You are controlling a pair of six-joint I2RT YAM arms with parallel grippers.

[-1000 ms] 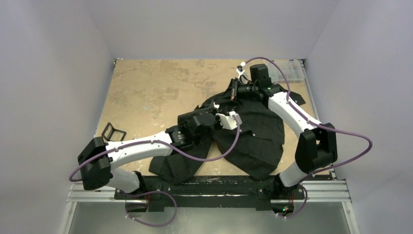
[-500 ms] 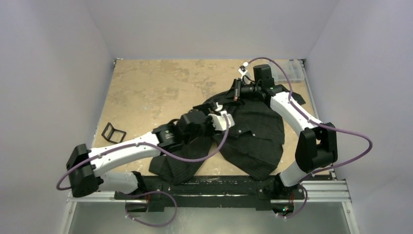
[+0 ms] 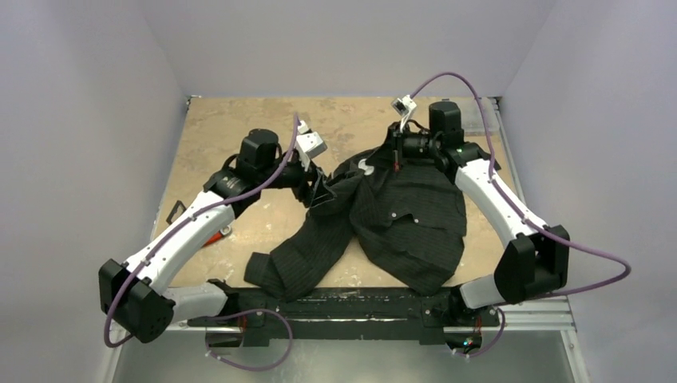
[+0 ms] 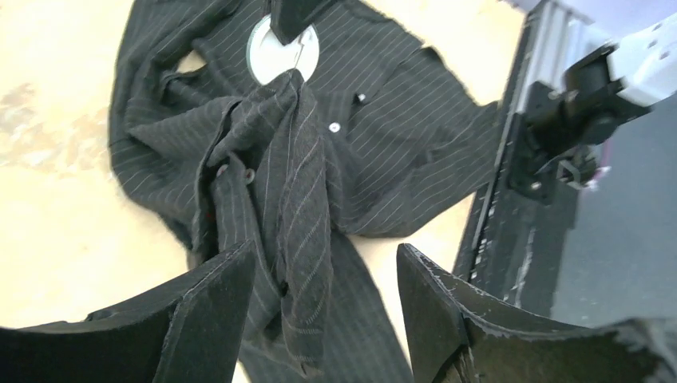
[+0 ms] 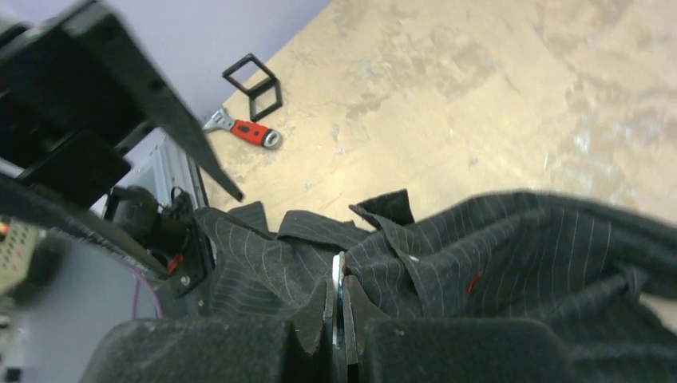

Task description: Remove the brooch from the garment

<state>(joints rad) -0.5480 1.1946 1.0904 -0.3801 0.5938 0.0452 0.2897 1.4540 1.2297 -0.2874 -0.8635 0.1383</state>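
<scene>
On tan mottled worktop [image 3: 239,136], black pinstriped collared shirt [image 3: 415,215] is lying crumpled, long axis running collar far, hem near. Near its collar, right fingers [image 5: 447,347] are pinching round silver metal brooch [image 4: 275,64], rim edge-on to wrist camera. Spread apart, left fingers [image 4: 199,319] are straddling raised cloth fold.

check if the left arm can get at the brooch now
Probably not. The brooch is in plain sight, but a raised fold of the shirt stands between the open jaws of the left arm, and the right arm pinches the brooch's edge.
</scene>
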